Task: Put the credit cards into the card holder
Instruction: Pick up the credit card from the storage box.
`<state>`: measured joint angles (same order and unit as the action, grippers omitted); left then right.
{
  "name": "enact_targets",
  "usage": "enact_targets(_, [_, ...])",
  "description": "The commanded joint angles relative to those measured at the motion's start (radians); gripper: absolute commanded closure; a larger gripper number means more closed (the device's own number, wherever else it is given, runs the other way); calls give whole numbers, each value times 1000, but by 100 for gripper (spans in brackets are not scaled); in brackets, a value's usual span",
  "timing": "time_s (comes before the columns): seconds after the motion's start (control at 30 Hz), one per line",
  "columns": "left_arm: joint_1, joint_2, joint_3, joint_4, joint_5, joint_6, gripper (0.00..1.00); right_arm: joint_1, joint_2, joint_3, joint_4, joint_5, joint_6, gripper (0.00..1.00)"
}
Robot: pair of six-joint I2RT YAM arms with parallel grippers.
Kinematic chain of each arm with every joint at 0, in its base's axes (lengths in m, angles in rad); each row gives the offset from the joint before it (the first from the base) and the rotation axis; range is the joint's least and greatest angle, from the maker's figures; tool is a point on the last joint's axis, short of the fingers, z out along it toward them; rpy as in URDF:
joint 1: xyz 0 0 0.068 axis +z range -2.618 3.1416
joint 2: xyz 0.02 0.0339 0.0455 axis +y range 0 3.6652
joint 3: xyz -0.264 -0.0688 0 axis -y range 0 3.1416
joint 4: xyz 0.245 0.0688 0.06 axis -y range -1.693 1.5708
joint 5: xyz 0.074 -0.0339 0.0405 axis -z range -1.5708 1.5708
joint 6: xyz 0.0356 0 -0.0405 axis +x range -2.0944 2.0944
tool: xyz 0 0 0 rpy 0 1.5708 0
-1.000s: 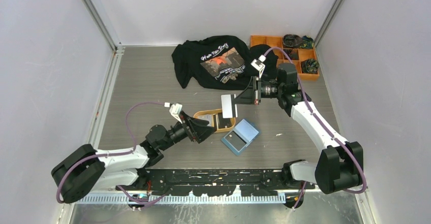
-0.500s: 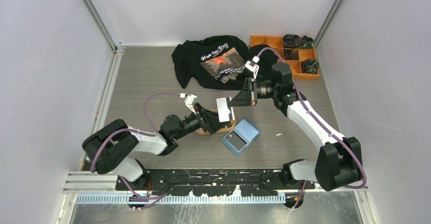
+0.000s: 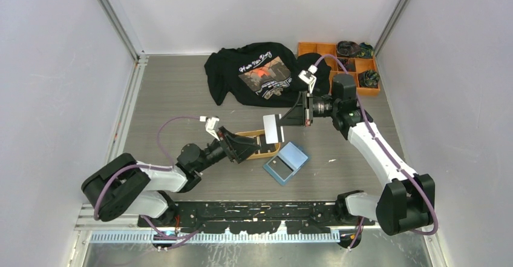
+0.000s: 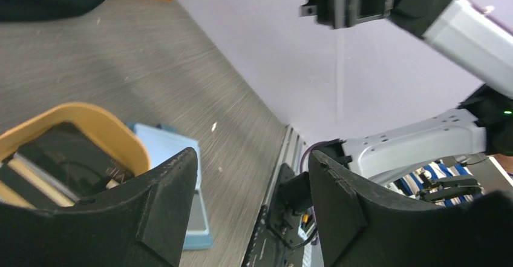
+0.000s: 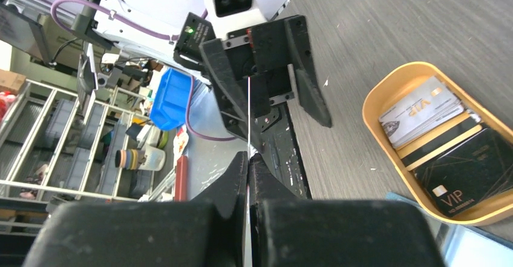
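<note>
Right claw (image 3: pixel 284 123) pinches a white card (image 3: pixel 272 128), left claw (image 4: pixel 253 158) gapes

Left arm (image 3: pixel 158 176) lay low, extended forward and to the right; left gripper (image 3: pixel 248 148) had its jaws spread apart. Right arm (image 3: pixel 378 149) reached leftward with a level wrist; right gripper (image 3: pixel 284 120) was pinched on a white card (image 3: pixel 273 128).

Teal-blue card holder (image 3: pixel 285 162), orange tray (image 5: pixel 387 83), black, white and tan credit cards (image 5: pixel 447 140).
</note>
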<state>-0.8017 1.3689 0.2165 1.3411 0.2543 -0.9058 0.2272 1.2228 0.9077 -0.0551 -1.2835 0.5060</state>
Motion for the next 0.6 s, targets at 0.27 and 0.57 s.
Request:
enact_targets(0.27, [-2,-31,107,90,41,-93,33,22,9,38,-41,30,-77,99])
enact_targets(0.57, [-20,56,200,90,58,-109,54,56,32,31,-35,35,-80,99])
